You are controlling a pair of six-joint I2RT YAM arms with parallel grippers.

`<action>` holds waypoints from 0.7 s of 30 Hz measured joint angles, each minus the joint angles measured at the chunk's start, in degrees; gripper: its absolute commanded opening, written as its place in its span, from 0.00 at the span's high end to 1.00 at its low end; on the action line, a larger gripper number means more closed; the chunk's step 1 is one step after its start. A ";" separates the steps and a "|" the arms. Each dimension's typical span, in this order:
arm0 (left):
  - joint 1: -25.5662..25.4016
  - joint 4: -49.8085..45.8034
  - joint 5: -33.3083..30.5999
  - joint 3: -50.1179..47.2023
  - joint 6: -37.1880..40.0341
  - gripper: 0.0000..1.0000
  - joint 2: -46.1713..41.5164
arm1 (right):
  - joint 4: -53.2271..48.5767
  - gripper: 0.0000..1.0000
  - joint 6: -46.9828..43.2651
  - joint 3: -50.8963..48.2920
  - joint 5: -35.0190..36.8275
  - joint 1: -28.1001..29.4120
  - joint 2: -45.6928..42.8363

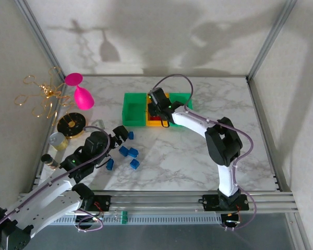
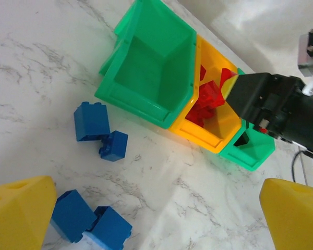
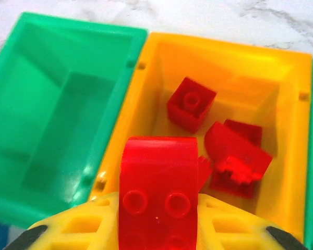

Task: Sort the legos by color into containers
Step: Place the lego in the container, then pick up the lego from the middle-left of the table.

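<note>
- Pinching a red lego [image 3: 157,182], the right gripper [image 1: 158,114] hangs over the orange-yellow container [image 3: 281,67]. Other red legos [image 3: 190,104] lie in it just ahead of the gripper and below.
- Recommended: lower the piece inside the walls before release, clear of the green container [image 3: 52,104] to the gripper's left, so it cannot bounce out.
- Held lego: its long axis appears to run straight out from the gripper, rounded end leading, studs facing the wrist.
- Left gripper [image 2: 156,216]: spread wide and holding nothing, with blue legos [image 2: 91,121] on the worktop [image 2: 172,166] beneath and ahead.
</note>
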 measured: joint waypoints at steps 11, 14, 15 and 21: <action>0.00 2.27 0.22 1.20 1.03 0.00 4.22 | -1.88 0.47 -3.19 8.46 0.24 -2.91 6.67; 0.00 2.56 0.24 1.46 1.03 0.00 4.15 | -1.86 0.45 -3.43 7.78 -0.02 -3.26 5.35; 0.02 2.54 0.28 1.49 1.03 0.00 4.15 | -1.64 0.44 -3.43 6.84 -0.20 -3.26 4.22; 0.04 1.25 1.38 2.32 1.40 0.00 4.13 | 0.24 0.40 -3.37 -3.89 -3.34 -3.19 -7.78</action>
